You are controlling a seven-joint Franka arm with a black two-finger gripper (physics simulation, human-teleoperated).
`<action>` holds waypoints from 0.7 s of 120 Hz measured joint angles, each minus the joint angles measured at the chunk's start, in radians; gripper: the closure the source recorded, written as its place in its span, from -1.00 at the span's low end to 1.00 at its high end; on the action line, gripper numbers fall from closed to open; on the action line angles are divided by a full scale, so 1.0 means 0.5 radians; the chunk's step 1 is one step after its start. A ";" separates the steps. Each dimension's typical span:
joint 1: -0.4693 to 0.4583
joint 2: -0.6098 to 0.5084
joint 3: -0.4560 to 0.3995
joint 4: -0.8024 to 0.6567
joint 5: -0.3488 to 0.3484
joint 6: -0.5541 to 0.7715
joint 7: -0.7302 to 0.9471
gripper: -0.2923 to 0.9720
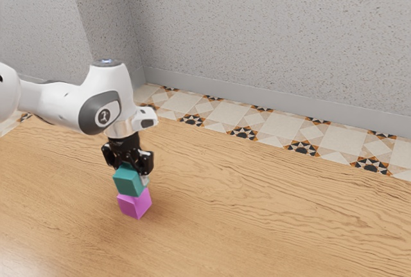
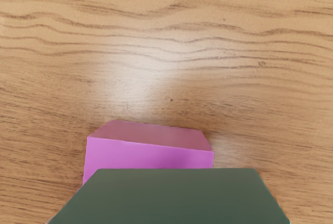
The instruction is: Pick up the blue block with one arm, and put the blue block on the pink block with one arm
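Nearest the exterior camera, bare wood-grain table is noted.

The pink block is seen resting on the table toward the exterior view's left, with one corner turned toward the camera.

The blue block, rendered blue-green, is seen held just above the pink block. The two are not yet touching, and the blue one is turned slightly relative to the one below. The stack is not yet made.

The gripper is positioned straight above the blocks, pointing down. Its black fingers are set narrowly apart, at the width of the blue block, and its upper part is flanked by them on two sides. It is judged to be gripped, as no gap is seen between fingers and block.

In the wrist view the blue block is recorded as a dark blurred mass just under the hand. The pink block shows from beneath it, and table lies beyond.

The white arm is seen entering from the exterior view's left, bent down at the wrist.

Behind the table, a patterned tiled floor is noted, and farthest back a grey speckled wall.
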State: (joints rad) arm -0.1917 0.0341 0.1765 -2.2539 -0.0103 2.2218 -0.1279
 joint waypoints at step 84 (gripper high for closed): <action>0.114 0.014 0.012 -0.032 -0.229 0.029 0.439 -0.11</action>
State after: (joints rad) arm -0.1348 0.0409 0.1824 -2.2701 -0.1247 2.2364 0.0913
